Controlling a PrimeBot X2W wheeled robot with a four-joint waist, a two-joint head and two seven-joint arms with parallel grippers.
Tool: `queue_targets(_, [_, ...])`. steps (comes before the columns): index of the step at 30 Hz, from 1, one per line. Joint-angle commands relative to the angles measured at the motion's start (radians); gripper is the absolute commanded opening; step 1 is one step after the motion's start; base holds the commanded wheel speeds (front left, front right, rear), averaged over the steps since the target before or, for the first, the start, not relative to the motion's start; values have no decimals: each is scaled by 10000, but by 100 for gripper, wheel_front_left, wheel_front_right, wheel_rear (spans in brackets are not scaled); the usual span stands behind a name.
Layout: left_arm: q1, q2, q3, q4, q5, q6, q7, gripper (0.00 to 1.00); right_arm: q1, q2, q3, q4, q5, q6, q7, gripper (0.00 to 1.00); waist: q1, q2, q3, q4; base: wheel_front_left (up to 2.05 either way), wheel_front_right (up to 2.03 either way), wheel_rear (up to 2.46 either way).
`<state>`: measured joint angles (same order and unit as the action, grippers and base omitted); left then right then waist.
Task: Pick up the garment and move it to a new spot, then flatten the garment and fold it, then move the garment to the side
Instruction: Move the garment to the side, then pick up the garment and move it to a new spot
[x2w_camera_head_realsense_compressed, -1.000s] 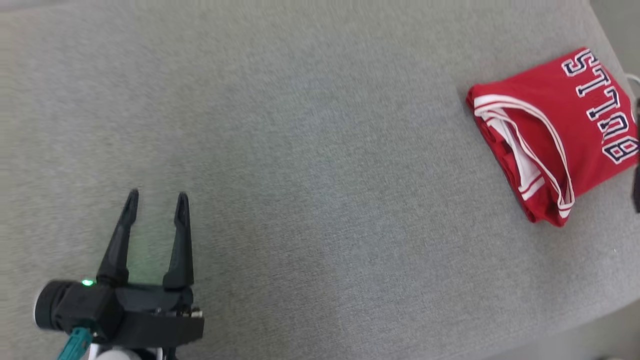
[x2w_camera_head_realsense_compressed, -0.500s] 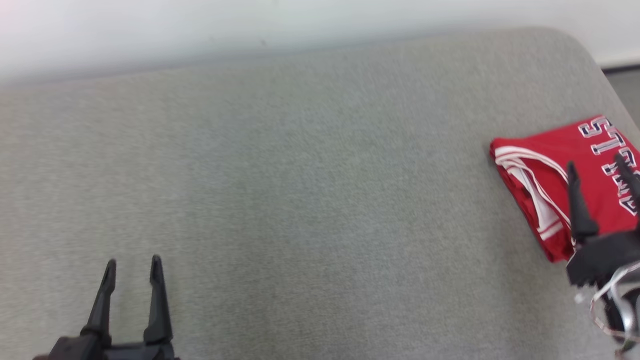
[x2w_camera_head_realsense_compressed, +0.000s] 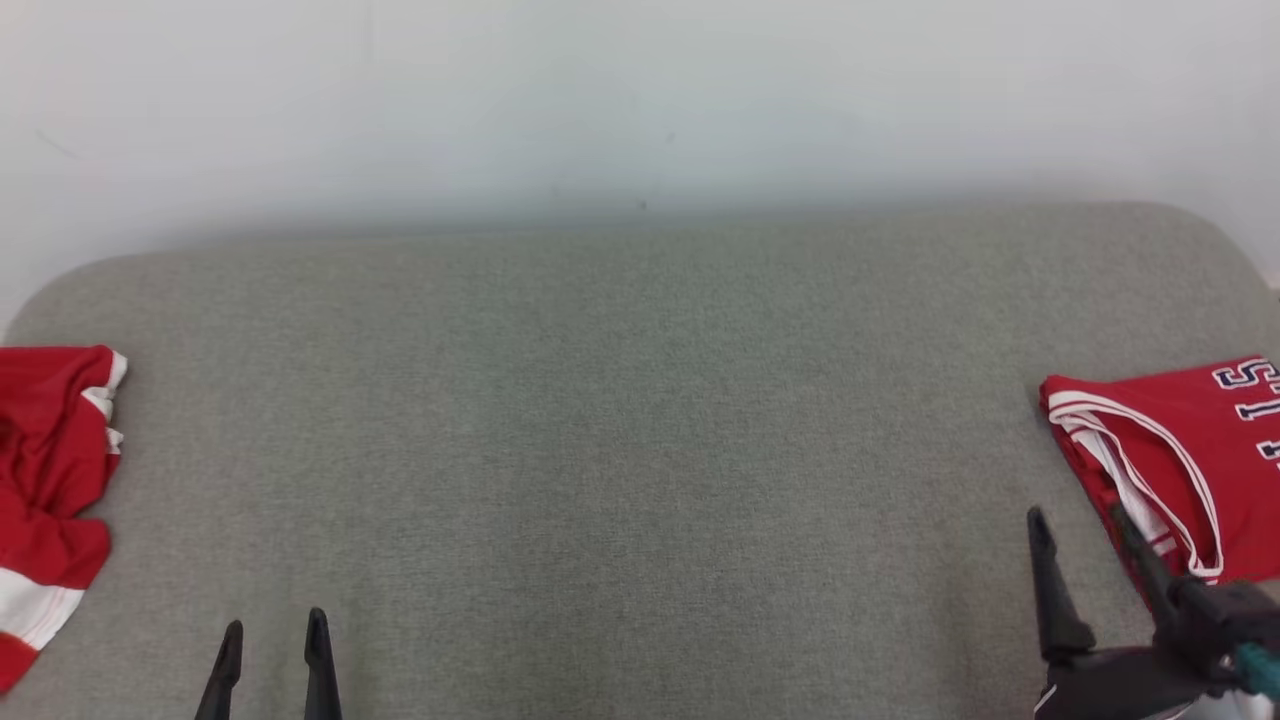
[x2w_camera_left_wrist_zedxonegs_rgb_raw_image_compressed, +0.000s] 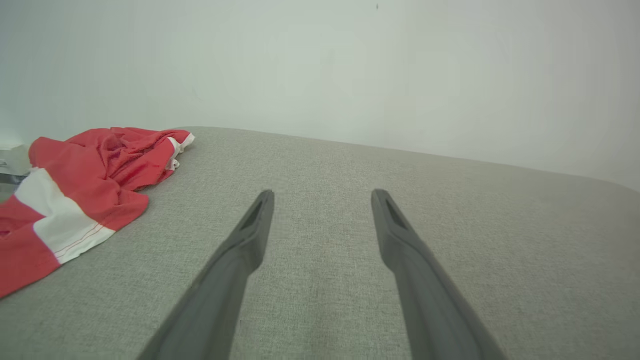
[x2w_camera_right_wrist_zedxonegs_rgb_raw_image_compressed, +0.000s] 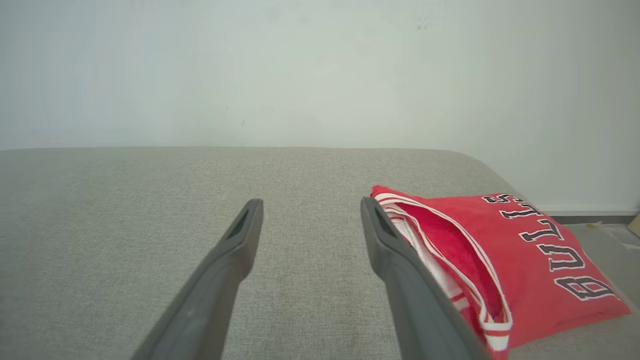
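Note:
A folded red garment (x2w_camera_head_realsense_compressed: 1200, 450) with white trim and dark lettering lies at the right end of the grey cushioned surface (x2w_camera_head_realsense_compressed: 640, 420); the right wrist view has it (x2w_camera_right_wrist_zedxonegs_rgb_raw_image_compressed: 500, 240) just right of my fingers. A second, crumpled red and white garment (x2w_camera_head_realsense_compressed: 50, 470) lies at the left end, up and to the left (x2w_camera_left_wrist_zedxonegs_rgb_raw_image_compressed: 85, 185) in the left wrist view. My left gripper (x2w_camera_head_realsense_compressed: 275, 625) is open at the lower left, with nothing between its fingers (x2w_camera_left_wrist_zedxonegs_rgb_raw_image_compressed: 323, 192). Beside the folded garment's near left corner, my right gripper (x2w_camera_head_realsense_compressed: 1075, 512) stands open and holds nothing (x2w_camera_right_wrist_zedxonegs_rgb_raw_image_compressed: 312, 201).
A pale wall (x2w_camera_head_realsense_compressed: 640, 100) rises behind the surface's far edge. The surface has rounded corners at both ends. Bare grey fabric stretches between the two garments.
The head camera has tilted up: the wall and the crumpled garment at the left have come into the picture. My right gripper has come in at the lower right. Both grippers stay open.

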<state>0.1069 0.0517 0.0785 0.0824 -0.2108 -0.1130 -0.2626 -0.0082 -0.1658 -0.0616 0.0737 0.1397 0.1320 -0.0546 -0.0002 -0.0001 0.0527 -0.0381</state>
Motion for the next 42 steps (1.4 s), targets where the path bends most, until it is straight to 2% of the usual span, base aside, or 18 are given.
queue_targets(1, [220,-18,-1,81,-8,48,-26,100,254,221,58,62,28,-29,-122,100,2,1,-378,327,0,0,0])
queue_targets(16, [431,-17,-189,597,97,66,-26,100,912,920,130,1163,-13,-29,-806,100,2,1,-609,376,0,0,0])
queue_targets(42, [218,-18,-168,614,134,34,-26,100,872,724,690,1071,-233,-29,-1080,100,2,1,-605,483,0,0,0])
